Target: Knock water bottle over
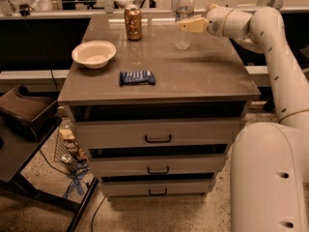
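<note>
The water bottle (184, 19) is clear ribbed plastic with a white cap. It stands upright near the far right of the cabinet top (193, 76). My gripper (186, 25) comes in from the right on the white arm, and its tan tips reach across the bottle at about mid-height. A gold-brown drink can (133, 22) stands upright to the left of the bottle.
A white bowl (93, 54) sits at the left of the cabinet top. A dark blue snack bar (137, 77) lies near the front middle. The robot's white body (268, 178) fills the lower right. A low dark table (24, 129) stands at the left, beside the drawers.
</note>
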You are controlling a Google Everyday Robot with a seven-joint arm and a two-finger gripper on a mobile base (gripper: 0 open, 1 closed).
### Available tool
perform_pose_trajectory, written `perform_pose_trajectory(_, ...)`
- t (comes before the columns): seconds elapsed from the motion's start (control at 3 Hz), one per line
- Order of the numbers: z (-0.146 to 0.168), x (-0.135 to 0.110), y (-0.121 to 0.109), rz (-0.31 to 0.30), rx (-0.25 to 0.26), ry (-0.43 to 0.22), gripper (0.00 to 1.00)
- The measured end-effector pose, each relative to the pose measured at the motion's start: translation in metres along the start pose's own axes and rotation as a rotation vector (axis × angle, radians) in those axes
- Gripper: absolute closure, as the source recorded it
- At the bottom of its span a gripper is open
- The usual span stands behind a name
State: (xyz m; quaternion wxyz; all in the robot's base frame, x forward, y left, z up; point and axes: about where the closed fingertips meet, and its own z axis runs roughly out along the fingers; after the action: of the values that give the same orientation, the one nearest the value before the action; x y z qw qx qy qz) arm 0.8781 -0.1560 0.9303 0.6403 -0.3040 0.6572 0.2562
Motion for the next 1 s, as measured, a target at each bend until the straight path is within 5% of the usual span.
perform_pose_trajectory(1.0,0.0223,0.0035,0.0043,-0.021,-0.008,0.013,0.63)
